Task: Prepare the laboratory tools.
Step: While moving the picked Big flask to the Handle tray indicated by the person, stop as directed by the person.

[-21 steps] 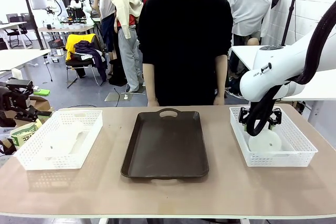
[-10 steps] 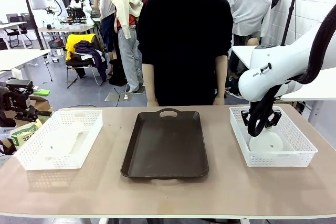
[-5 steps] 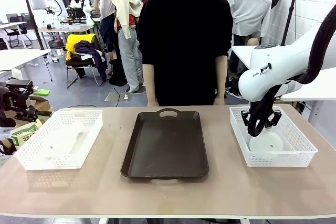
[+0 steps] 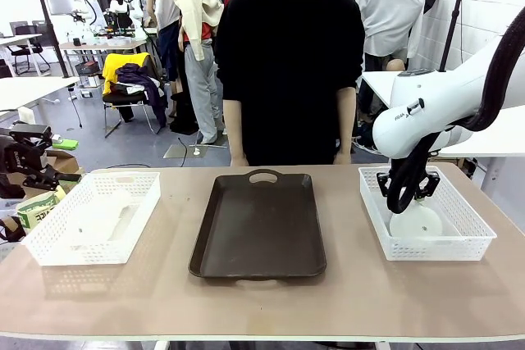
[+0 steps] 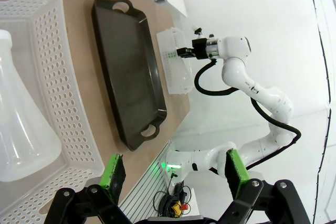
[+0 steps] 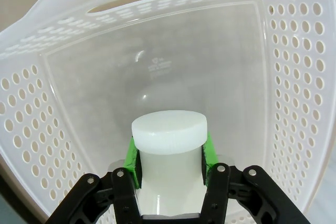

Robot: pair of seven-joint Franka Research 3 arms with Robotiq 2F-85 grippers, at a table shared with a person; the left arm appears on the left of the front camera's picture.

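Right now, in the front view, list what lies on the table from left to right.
White mesh basket with a flask in it → dark brown tray → second white mesh basket with the other flask, gripped by the right hand.

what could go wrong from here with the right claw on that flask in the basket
1. The right claw pinches the flask only at its narrow neck under the cap; the wide body could swing or slip in a lift.
2. The flask is low inside the basket; its base could catch the wall and drag the basket.
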